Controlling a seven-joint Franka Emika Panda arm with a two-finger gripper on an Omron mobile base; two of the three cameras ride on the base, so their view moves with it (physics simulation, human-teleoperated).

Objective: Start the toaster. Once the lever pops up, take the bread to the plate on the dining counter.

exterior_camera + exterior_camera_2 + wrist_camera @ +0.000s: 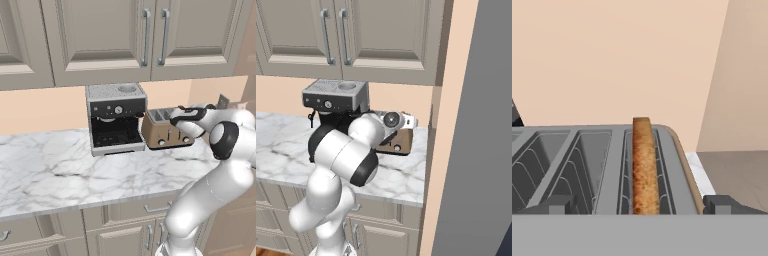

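The bread [645, 167] stands upright in the slot of the toaster [607, 170] directly ahead of my gripper [641, 205], between my widely spread fingertips [554, 205], neither touching it. Its lower part is hidden in the slot. Left of my hand, the coffee machine [116, 117] adjoins the toaster on the marble worktop [50, 165].
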